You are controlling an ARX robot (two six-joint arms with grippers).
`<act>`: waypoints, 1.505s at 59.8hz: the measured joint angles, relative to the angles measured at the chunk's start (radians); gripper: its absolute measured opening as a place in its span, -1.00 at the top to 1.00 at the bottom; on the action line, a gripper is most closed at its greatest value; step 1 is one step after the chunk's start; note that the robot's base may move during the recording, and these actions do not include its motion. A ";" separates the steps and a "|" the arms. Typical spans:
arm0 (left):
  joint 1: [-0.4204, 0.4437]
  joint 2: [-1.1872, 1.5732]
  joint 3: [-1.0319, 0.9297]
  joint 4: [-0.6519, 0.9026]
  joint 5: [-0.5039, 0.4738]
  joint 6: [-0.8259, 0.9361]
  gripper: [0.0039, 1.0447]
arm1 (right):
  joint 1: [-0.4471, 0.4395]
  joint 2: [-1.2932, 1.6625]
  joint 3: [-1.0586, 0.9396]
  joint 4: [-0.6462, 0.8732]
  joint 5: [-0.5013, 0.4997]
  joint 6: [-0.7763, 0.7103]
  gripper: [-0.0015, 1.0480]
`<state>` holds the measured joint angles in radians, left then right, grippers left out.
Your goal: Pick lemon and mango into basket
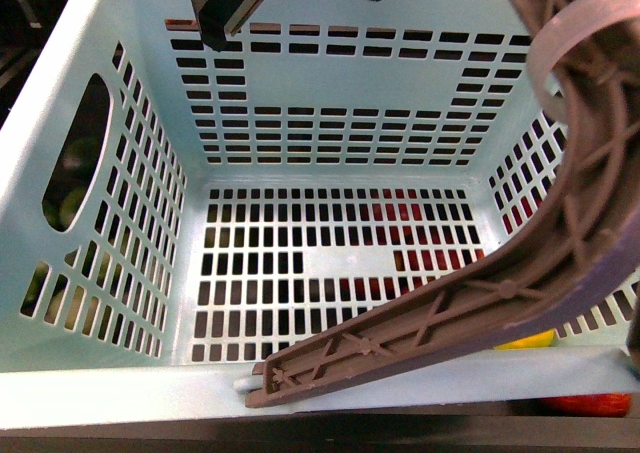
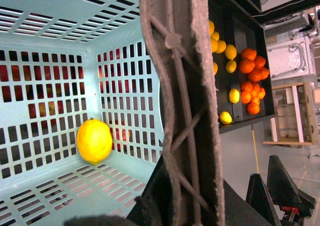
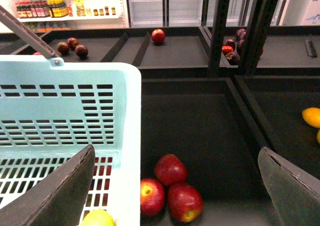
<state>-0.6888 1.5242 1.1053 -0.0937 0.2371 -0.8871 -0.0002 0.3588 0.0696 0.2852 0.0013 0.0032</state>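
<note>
Basket: the large mint-green plastic basket [image 1: 110, 373] with slotted walls and an oval side cutout fills the front view. Its floor is bare wherever that view shows it.
Handle: the brown ribbed arched handle [image 1: 560, 243] with a pale band leans across the basket's right side, and its foot sits on the near rim.
Lemon: the round bright-yellow lemon [image 2: 94, 140] is inside the basket, close to a corner where two slotted walls meet. Nothing grips it. The right wrist view shows its yellow top just inside the basket wall. In the front view only a yellow patch peeks out under the handle.
Left gripper: the left gripper [image 1: 235, 8] shows as dark parts over the far-left rim of the basket. How far apart its fingers stand cannot be told, and the lemon is clear of them.
Right gripper: the right gripper [image 3: 176, 153] has its dark grey fingers [image 3: 60, 191] spread wide with nothing between them. One is over the basket's edge, the other over the dark shelf surface [image 3: 200, 116].
Apples: three red apples [image 3: 172, 186] lie clustered on that surface, just beside the basket's outer wall.
Mango: a yellow-orange oblong fruit [image 3: 311, 117] lies in the neighbouring compartment, outside the basket and cut off by the frame edge. Whether it is the mango cannot be told.
Shelf fruit: small yellow fruits [image 2: 234, 95] and round orange tangerines [image 2: 252, 74] lie in a black tray beyond the handle.
</note>
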 joint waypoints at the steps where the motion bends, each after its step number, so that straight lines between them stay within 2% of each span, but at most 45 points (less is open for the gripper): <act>1: 0.000 0.000 0.000 0.000 0.000 0.000 0.90 | 0.000 0.000 0.000 0.000 0.000 0.000 -0.83; 90: 0.000 0.000 0.002 0.000 0.002 0.002 0.90 | 0.000 0.001 0.000 -0.001 -0.002 0.000 -0.83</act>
<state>-0.6891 1.5242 1.1069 -0.0937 0.2394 -0.8852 -0.0002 0.3595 0.0692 0.2844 -0.0002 0.0032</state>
